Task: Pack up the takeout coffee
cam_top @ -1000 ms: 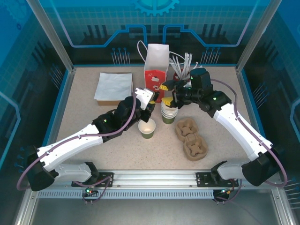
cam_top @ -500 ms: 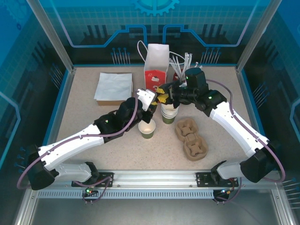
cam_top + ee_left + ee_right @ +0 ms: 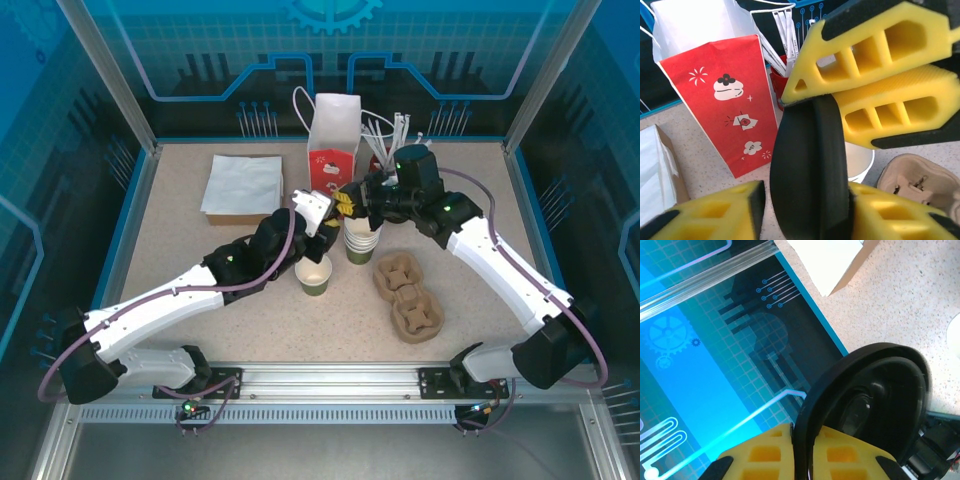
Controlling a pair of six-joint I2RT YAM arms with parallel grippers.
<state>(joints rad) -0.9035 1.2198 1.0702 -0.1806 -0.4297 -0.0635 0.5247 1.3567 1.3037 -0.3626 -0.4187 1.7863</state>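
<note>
The takeout coffee is a small cream cup with a green band (image 3: 314,274), standing open-topped mid-table below both grippers. A black plastic lid (image 3: 338,208) hangs on edge in the air between the two grippers. My right gripper (image 3: 350,203) is shut on the lid's rim (image 3: 865,405), its yellow fingers (image 3: 765,455) pinching it from both sides. My left gripper (image 3: 324,218) is at the lid's lower edge (image 3: 810,165). Its jaws are open, with a gap on the left side. The right gripper's fingers (image 3: 875,60) show above it.
A red paper bag (image 3: 333,155) stands open at the back centre. A nested cup stack (image 3: 360,240) is just right of the single cup, and a brown pulp carrier (image 3: 407,296) lies further right. A flat white box (image 3: 243,187) is back left, and stirrers (image 3: 388,138) stand to the right of the bag.
My right gripper moved left to the lid and shut on its rim. The left gripper's jaws have parted from the lid. The cup has not moved.
</note>
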